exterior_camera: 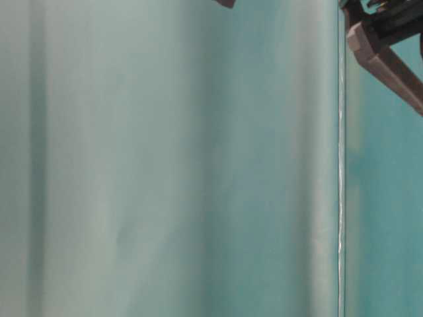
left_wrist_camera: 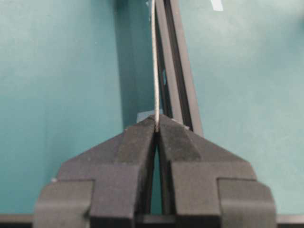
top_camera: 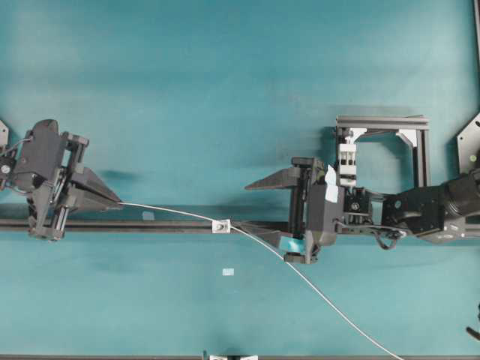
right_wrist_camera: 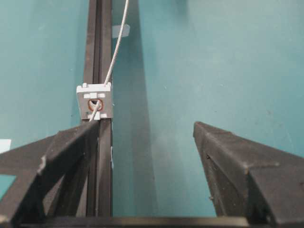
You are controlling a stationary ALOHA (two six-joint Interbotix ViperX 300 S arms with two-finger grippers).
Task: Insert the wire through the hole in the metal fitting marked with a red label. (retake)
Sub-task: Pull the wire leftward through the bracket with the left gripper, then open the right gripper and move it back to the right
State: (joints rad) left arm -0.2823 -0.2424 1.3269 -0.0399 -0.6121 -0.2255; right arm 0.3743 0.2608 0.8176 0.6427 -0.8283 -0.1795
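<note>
The thin pale wire [top_camera: 172, 211] runs from my left gripper [top_camera: 118, 202] through the small silvery metal fitting [top_camera: 220, 225] on the black rail and on to the lower right edge. In the right wrist view the wire [right_wrist_camera: 116, 47] passes through the red-ringed hole [right_wrist_camera: 95, 103] of the fitting [right_wrist_camera: 107, 100] and comes out toward me. My left gripper [left_wrist_camera: 156, 127] is shut on the wire's end [left_wrist_camera: 154, 71]. My right gripper [right_wrist_camera: 147, 130] is open and empty, just right of the fitting. Its left finger [right_wrist_camera: 66, 147] hides the wire below the fitting.
The black rail [top_camera: 150, 223] crosses the table. A black frame with a white clip block [top_camera: 346, 161] stands at the back right. A pale blue tape patch [top_camera: 228, 271] lies in front of the rail. The table-level view shows only dark gripper parts and a thin pale line down the right side.
</note>
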